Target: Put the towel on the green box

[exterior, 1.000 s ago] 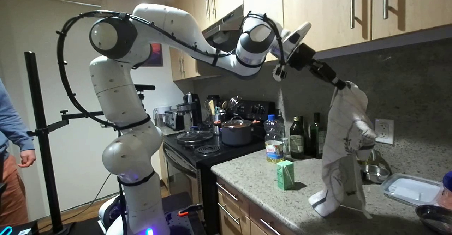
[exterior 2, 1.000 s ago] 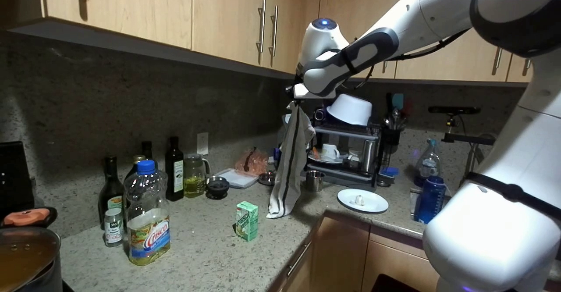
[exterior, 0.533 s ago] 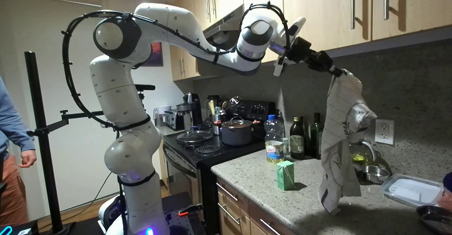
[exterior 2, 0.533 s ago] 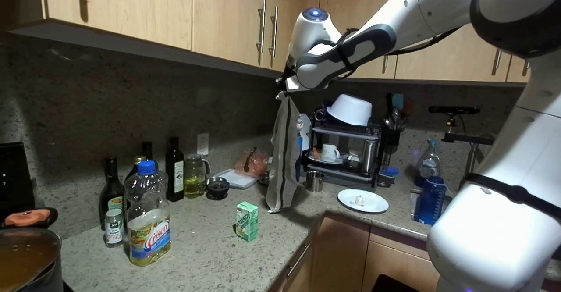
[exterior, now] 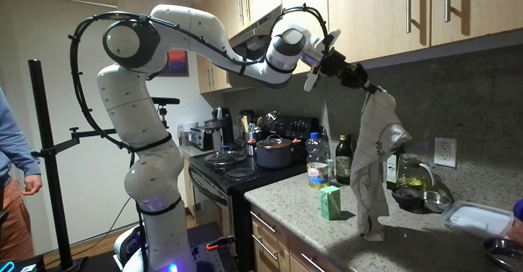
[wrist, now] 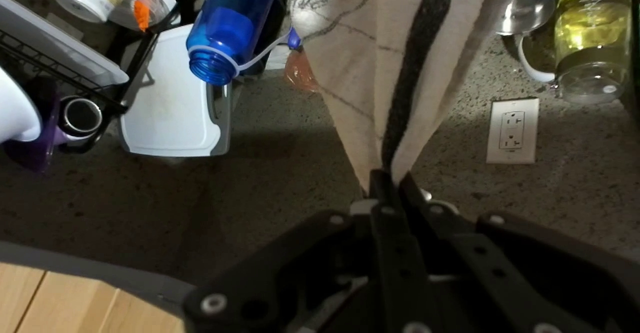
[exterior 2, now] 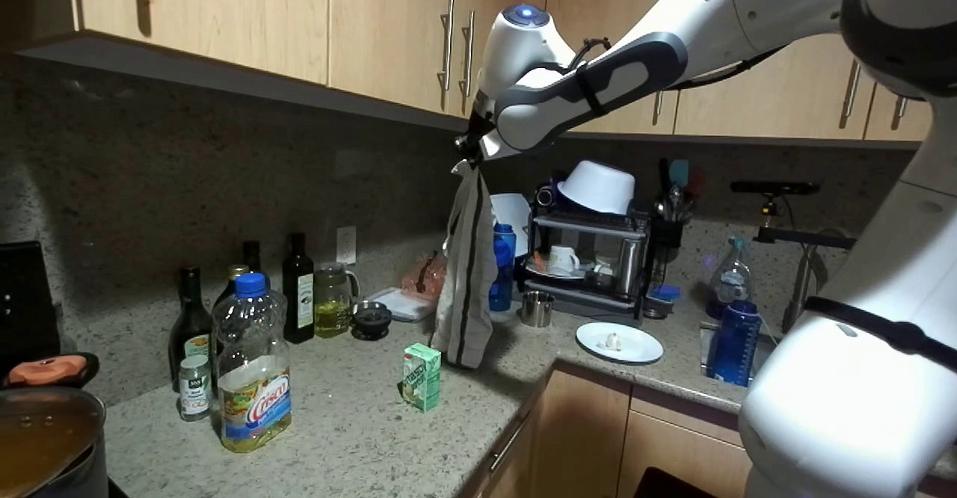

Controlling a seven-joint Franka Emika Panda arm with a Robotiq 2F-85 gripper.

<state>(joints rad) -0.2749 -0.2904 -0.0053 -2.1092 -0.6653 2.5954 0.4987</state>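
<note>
My gripper (exterior: 372, 89) is shut on the top of a pale towel (exterior: 376, 141) with dark stripes. The towel hangs down in folds. The gripper (wrist: 391, 180) and the towel (wrist: 370, 53) also show in the wrist view. The green box (exterior: 330, 203) stands upright on the counter. In an exterior view the towel's lower end is right of the box; in an exterior view the towel (exterior 2: 467, 274) hangs just behind and right of the box (exterior 2: 422, 378). I cannot tell if its lower end touches the counter. The box is out of the wrist view.
An oil bottle (exterior 2: 253, 378) and several dark bottles stand near the box. A glass jug (exterior: 410, 174), bowls (exterior: 435, 201) and a plastic container (exterior: 476, 219) are along the backsplash. A dish rack (exterior 2: 587, 259) and white plate (exterior 2: 635, 345) lie farther right. Cabinets (exterior: 376, 14) hang above.
The gripper and towel have moved left in both exterior views, nearer the green box. They rose at first, then dropped slightly. The towel swings less wide. The box has not moved.
</note>
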